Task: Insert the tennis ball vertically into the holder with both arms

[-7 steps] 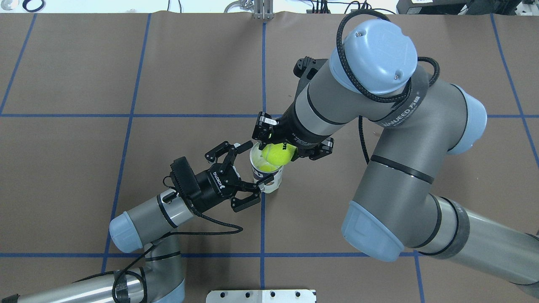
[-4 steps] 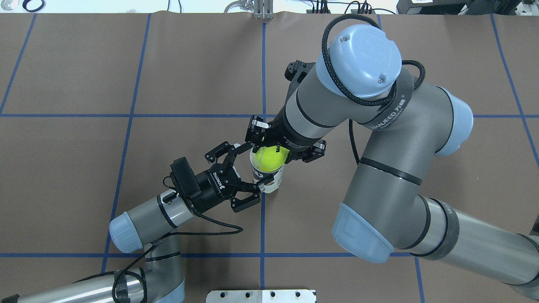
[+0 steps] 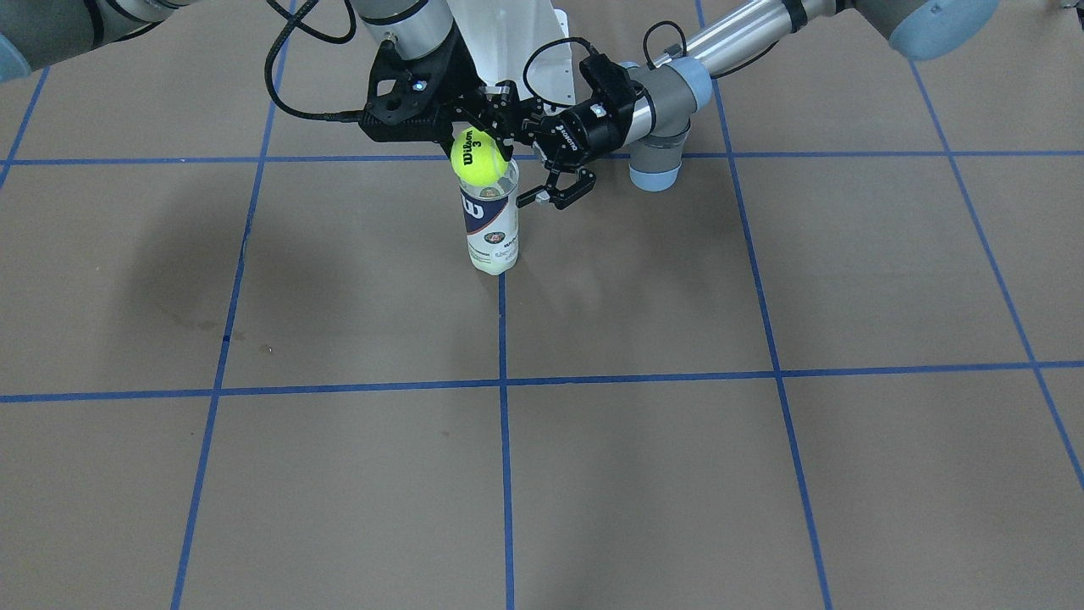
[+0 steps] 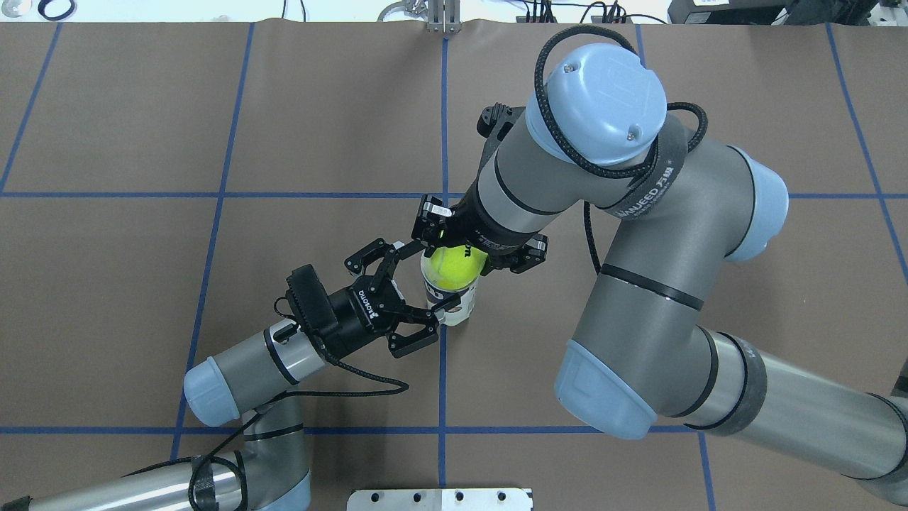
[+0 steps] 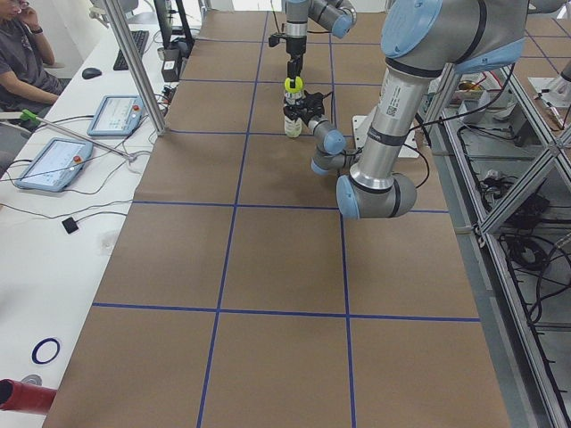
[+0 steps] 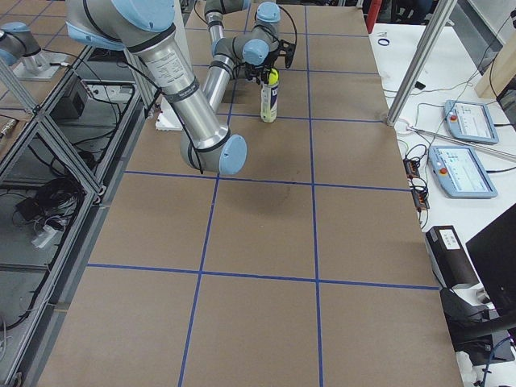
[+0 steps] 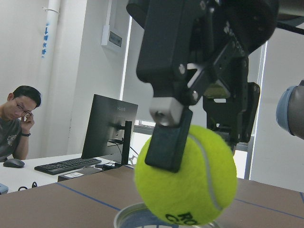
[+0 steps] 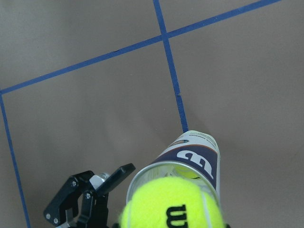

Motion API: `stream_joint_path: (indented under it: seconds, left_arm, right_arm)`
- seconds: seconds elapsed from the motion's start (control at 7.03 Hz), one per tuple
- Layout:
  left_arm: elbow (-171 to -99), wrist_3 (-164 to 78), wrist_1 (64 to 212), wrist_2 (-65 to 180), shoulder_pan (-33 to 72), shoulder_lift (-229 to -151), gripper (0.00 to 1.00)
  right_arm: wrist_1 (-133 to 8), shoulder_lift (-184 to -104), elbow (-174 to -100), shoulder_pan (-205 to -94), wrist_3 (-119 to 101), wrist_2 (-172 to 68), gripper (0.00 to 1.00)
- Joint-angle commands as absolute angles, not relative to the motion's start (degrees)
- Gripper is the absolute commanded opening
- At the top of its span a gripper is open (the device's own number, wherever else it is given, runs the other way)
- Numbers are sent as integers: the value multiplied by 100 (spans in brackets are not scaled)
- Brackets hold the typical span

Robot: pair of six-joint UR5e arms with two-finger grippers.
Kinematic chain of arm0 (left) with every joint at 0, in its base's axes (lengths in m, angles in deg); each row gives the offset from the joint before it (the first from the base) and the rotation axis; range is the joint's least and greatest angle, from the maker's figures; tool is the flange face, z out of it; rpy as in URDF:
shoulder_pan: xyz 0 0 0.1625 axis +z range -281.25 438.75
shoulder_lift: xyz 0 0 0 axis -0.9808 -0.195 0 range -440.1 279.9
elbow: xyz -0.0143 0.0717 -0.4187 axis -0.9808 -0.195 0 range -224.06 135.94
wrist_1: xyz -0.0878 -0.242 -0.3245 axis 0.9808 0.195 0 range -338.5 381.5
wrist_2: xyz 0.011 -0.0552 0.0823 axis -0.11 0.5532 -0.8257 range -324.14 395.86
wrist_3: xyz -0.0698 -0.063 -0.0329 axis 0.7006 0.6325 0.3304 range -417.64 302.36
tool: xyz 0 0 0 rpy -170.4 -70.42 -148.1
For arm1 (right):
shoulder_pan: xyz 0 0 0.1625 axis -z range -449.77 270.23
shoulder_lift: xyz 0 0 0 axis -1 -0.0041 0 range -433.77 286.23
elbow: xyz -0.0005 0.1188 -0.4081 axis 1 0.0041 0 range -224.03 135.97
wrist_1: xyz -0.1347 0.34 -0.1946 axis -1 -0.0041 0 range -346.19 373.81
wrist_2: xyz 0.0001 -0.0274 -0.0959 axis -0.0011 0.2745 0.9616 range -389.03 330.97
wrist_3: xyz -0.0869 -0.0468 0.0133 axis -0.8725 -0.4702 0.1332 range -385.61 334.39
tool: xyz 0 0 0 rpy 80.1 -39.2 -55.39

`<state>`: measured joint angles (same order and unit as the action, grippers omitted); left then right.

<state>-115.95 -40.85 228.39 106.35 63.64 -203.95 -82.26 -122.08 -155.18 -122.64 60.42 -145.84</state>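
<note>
- the holder stands upright on the brown counter. its long axis is vertical, the open silver-rimmed mouth points up, and its base sits on a blue tape line.
- my right pincer comes straight down from above and is clenched on the tennis ball, one finger on each side.
- the ball sits right at the mouth, in line with the holder's axis, and most of it is above the rim.
- my left pincer reaches in level from the side, its fingers spread wide with one on each side of the holder's upper part. i cannot tell whether they press the wall or only flank it.
- the front-facing view alone reads "wilson 3" on the ball, and it shows the whole navy-and-white label down to the base.
- the overhead view hides much of the ball under my right forearm, but it shows both left fingers straddling the holder.
- my left wrist view shows the ball's underside meeting the rim. behind that a person sits at a desk with a monitor and a keyboard.
- my right wrist view looks down the holder's length. a bit of yellow-green shows inside the mouth, and one left finger lies just beside the rim.
- the side views show only that the holder stands straight under the ball.
</note>
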Motion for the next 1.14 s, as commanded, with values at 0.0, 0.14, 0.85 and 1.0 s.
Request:
stream_joint_path:
  seconds: [0.0, 0.14, 0.85, 1.0]
  left_arm:
    - [-11596, -4085, 22840, 10635, 6364, -20394, 100]
    - [-11596, -4085, 22840, 10635, 6364, -20394, 100]
    - [-12461, -4050, 22752, 10661, 6293, -19800, 100]
    - [-12962, -4032, 22682, 10687, 6224, -19413, 100]
  right_arm:
    - [-8226, -12211, -15495, -12264, 6035, -14583, 98]
    - [-8226, -12211, -15495, -12264, 6035, -14583, 98]
    - [-8234, -12499, -15732, -12876, 6026, -14846, 98]
    - [-8226, -12701, -15819, -13044, 6000, -14951, 98]
